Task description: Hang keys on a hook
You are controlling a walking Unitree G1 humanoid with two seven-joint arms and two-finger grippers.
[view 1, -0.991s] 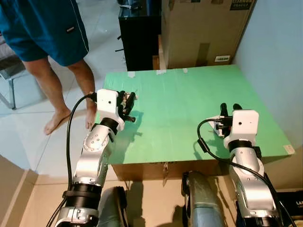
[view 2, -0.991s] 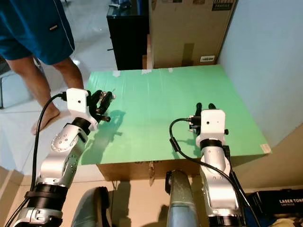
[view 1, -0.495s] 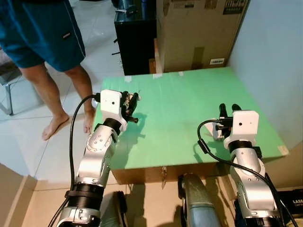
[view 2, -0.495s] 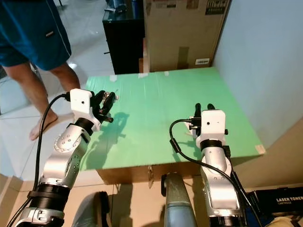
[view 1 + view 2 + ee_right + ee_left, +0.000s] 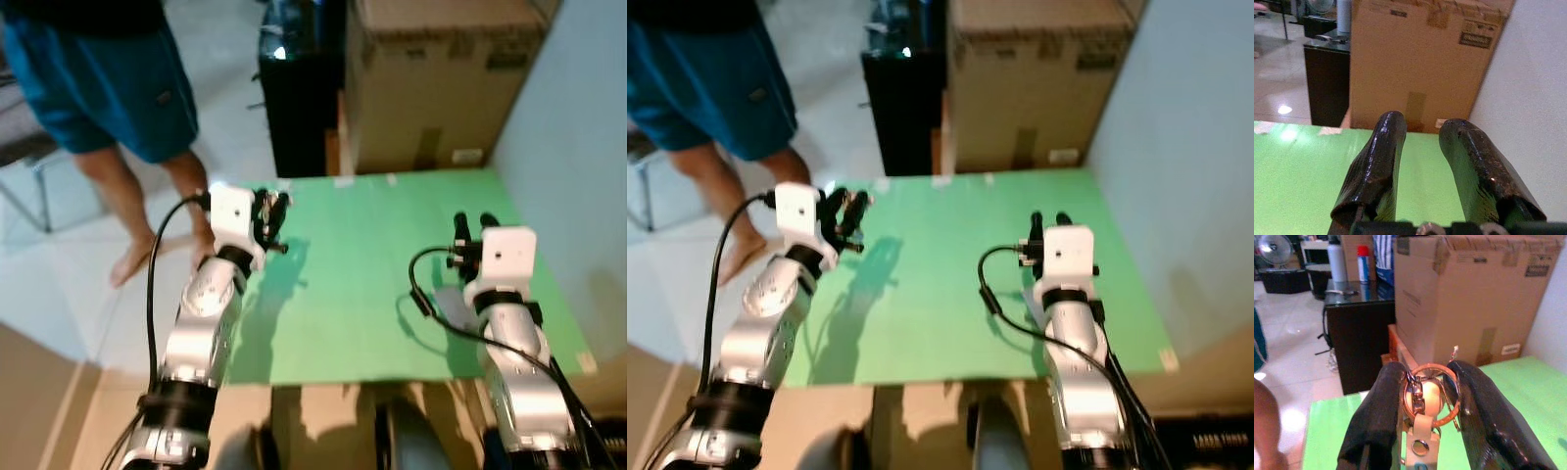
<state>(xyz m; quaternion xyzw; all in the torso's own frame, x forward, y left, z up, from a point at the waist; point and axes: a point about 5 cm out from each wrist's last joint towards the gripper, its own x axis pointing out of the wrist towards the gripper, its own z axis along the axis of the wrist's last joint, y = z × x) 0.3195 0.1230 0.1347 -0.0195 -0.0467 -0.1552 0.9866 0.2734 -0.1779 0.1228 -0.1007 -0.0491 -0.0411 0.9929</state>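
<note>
1. Both head views are blurred, so the keys (image 5: 271,217) in the left claw (image 5: 268,216) are too small to make out there.
2. The person (image 5: 108,93) is cut off above the shorts by the top edge.
3. The cardboard box (image 5: 441,83) is cropped at the top.
4. The key tag (image 5: 1420,449) runs off the left wrist view's edge.
5. The box's label (image 5: 1476,39) is unreadable.

Two grippers, left gripper (image 5: 1425,416) and right gripper (image 5: 1422,161). One key ring (image 5: 1430,394), one green table (image 5: 372,284), one cardboard box (image 5: 441,83), one black cabinet (image 5: 299,103). One person (image 5: 108,88) stands by.
</note>
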